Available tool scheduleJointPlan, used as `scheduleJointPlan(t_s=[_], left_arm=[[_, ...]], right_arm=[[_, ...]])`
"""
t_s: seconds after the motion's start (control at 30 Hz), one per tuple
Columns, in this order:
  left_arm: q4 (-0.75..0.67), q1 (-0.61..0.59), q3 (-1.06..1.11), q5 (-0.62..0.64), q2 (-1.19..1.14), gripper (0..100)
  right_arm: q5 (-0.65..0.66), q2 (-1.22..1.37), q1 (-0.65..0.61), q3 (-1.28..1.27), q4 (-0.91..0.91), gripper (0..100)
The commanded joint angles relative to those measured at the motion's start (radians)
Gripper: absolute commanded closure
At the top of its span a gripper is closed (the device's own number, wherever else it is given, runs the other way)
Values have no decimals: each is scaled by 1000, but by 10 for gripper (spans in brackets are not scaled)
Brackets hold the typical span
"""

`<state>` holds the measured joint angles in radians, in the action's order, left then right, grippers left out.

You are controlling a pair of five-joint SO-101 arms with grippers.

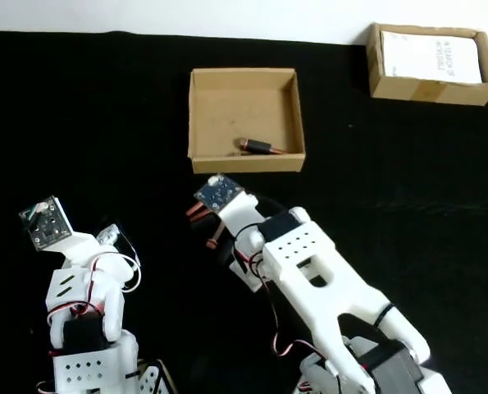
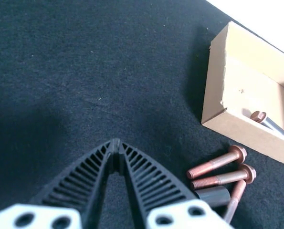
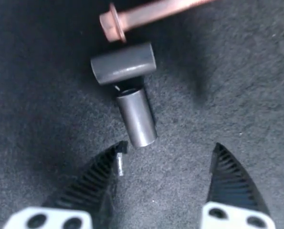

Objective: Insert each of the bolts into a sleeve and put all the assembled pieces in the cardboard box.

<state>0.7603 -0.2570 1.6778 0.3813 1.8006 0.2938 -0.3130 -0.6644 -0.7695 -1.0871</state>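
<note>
My left gripper (image 2: 115,147) is shut tight, its tips pressed together with nothing between them, above bare black cloth on the left half of the table (image 1: 104,123). My right gripper (image 3: 169,151) is spread wide and has hold of nothing. It hangs low over the cloth at the middle of the table, just short of a grey sleeve (image 3: 138,118) that lies pointing away from it. A second sleeve (image 3: 123,63) lies crosswise at the far end of the first and seems to touch it.

In the left wrist view the loose bolts (image 2: 223,177) lie close together on the cloth, three of them, just before the near left corner of the cardboard box (image 1: 245,163). That box sits toward the middle of the table's far edge. One assembled piece (image 1: 260,147) lies inside it, against the near wall toward the right corner. Another box (image 1: 428,90) with white paper in it sits at the far right corner of the table.
</note>
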Motion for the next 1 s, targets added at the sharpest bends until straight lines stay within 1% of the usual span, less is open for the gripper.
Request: scheduleJointPlan(t_s=[0.0, 0.1, 0.43, 0.47, 0.5, 0.53, 0.57, 0.6, 0.63, 0.67, 0.77, 0.83, 0.9, 0.97], left_arm=[[3, 13, 18, -5, 10, 990], [3, 13, 18, -5, 10, 990], [3, 13, 18, -5, 12, 990], [3, 13, 18, -5, 12, 990], [3, 13, 18, -5, 12, 990], [3, 13, 18, -5, 12, 990], [3, 13, 18, -5, 12, 990], [3, 13, 18, -5, 12, 990], [2, 13, 18, -5, 12, 990], [2, 13, 18, -5, 12, 990], [-2, 13, 18, 0, 12, 990], [-3, 15, 18, 2, 12, 990], [-3, 16, 18, 2, 12, 990], [-3, 18, 18, 2, 12, 990]], right_arm=[[11, 24, -10, 2, 15, 746], [11, 73, -24, 8, 35, 746], [11, 282, -25, 10, 213, 752], [11, 306, -25, 10, 223, 772], [11, 328, -25, 12, 237, 817], [12, 340, -25, 15, 248, 884], [11, 341, -22, 33, 249, 978], [6, 334, -18, 62, 240, 996], [5, 306, -2, 114, 194, 971], [5, 251, 21, 189, 116, 990], [5, 25, 97, 561, -153, 992], [5, -64, 145, 773, -275, 992], [3, -102, 188, 874, -432, 992], [-21, -134, 231, 892, -556, 992]])
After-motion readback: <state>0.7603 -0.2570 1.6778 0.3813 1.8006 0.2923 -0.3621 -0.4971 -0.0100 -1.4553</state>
